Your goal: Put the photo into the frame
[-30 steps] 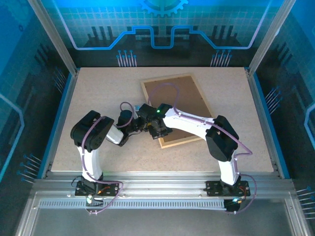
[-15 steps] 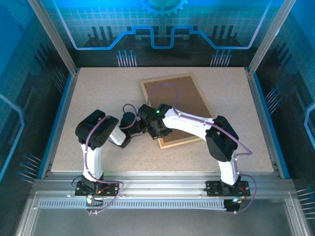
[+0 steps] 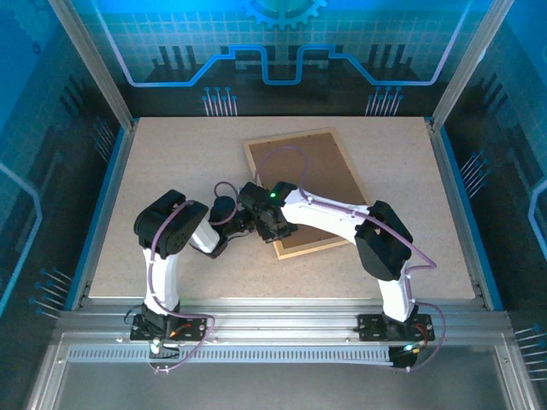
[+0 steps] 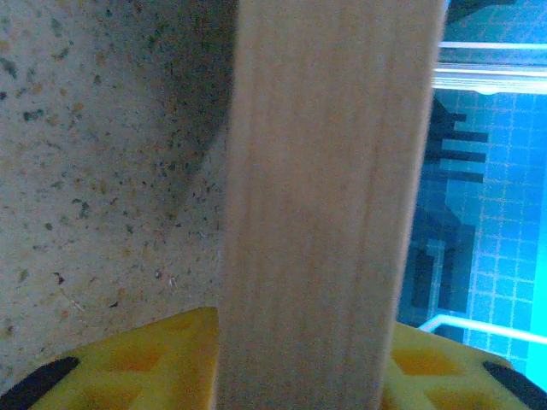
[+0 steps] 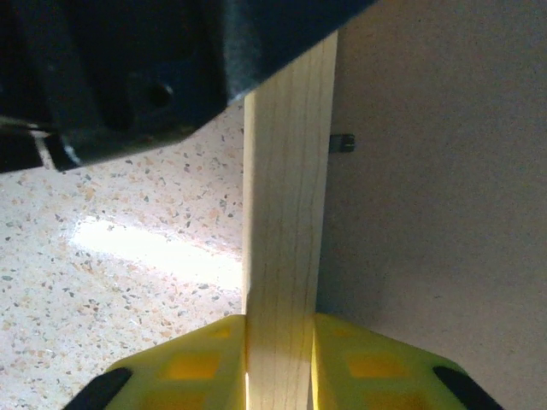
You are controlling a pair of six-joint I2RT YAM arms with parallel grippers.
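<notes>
The frame (image 3: 289, 136) lies on the table, its thin light wooden rails around a brown backing board (image 3: 312, 184). Both grippers meet at its near left corner. My left gripper (image 3: 248, 224) comes in from the left. In the left wrist view its yellow fingers (image 4: 162, 350) sit against both sides of a wooden rail (image 4: 325, 171). My right gripper (image 3: 272, 229) reaches in from the right. In the right wrist view its yellow fingers (image 5: 197, 363) are opening on either side of the rail (image 5: 286, 196). The photo is out of view.
The speckled table (image 3: 188, 162) has free room left of and behind the frame. Blue side rails (image 3: 101, 205) and metal posts bound it. A small metal clip (image 5: 342, 143) sits on the board beside the rail. The left arm's dark body (image 5: 128, 68) hangs close over the right gripper.
The left arm has shifted right toward the frame's corner and its jaws have closed onto the rail. The right arm and the frame have hardly moved.
</notes>
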